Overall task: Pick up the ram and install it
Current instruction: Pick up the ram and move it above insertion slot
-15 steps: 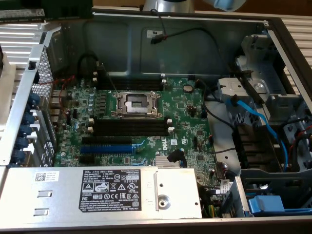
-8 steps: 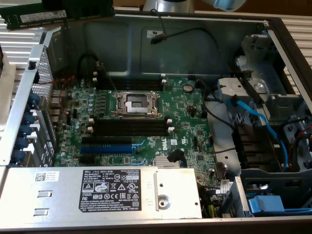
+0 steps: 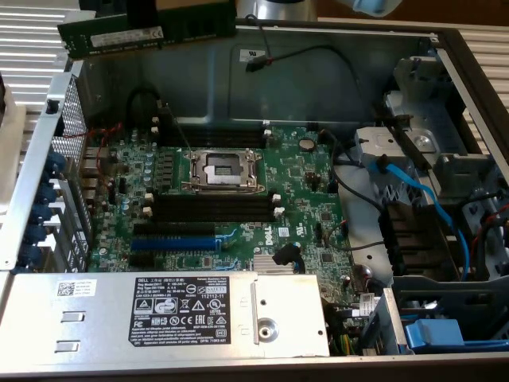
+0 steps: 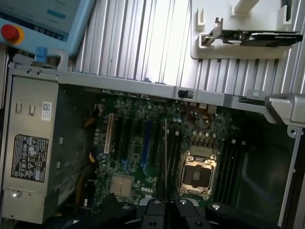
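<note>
Nearest, at 6 o'clock in the exterior view, sits the grey power box [image 3: 191,314]. Past it lies the green board [image 3: 302,183], with the black slots [image 3: 215,208] in its middle; I think they are bare. Farthest, at 11 o'clock, the ram [image 3: 147,33] hangs in the air over the back wall of the case [image 3: 318,72]. The jaws pinch it; in the wrist view it is a thin edge between them. It looks light, stiff and easy to break. It is best held by its flat sides, with the bottom edge free.
</note>
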`<state>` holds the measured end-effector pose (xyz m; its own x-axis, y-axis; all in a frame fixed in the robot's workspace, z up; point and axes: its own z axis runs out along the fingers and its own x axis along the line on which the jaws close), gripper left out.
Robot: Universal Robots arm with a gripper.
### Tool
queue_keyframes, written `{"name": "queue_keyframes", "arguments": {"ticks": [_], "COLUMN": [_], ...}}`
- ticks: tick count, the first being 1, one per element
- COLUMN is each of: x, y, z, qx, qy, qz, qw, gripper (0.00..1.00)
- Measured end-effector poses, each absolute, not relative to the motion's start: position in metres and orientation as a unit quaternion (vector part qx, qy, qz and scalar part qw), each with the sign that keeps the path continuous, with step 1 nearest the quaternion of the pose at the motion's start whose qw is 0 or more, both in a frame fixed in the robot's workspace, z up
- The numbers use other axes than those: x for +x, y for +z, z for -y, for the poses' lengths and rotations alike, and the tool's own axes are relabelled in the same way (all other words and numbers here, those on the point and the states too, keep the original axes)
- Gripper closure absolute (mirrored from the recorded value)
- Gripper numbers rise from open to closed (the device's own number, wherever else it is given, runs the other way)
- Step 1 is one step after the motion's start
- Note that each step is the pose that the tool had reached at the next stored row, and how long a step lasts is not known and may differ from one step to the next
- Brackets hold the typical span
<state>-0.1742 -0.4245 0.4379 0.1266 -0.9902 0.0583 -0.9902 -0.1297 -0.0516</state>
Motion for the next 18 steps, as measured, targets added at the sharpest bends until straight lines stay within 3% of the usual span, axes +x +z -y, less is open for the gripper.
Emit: {"name": "queue_keyframes", "arguments": {"ticks": [12, 18], "x": [-0.137, -0.131], "y": [0.432, 0.427], "z": [0.421, 0.415], "qx": [-0.748, -0.747], "qy": [-0.038, -0.026], "qz": [-0.663, -0.664], "qw": [0.000, -0.009], "gripper": [0.88, 0.88]}}
